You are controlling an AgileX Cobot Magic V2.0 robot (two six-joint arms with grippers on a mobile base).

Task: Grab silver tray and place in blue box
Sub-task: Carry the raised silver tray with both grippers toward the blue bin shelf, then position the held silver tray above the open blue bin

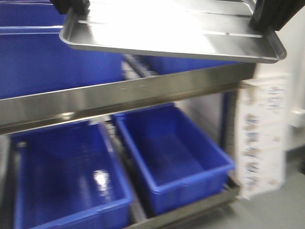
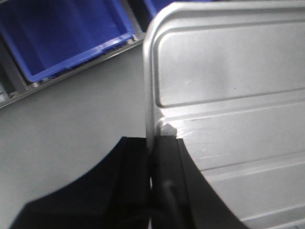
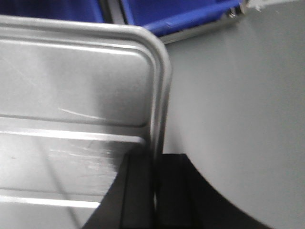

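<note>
Both grippers (image 2: 155, 143) (image 3: 155, 162) clamp silver tray (image 1: 171, 33) edges.

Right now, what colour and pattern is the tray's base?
Shiny silver tray, plain except for long parallel ridges; clearest in the left wrist view.

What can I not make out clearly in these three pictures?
- Front view: glare washes out the base of the silver tray, and the top edge cuts off its far side.
- Front view: the print on the white carton is blurred.
- Wrist views: the tray covers part of the blue boxes.
</note>
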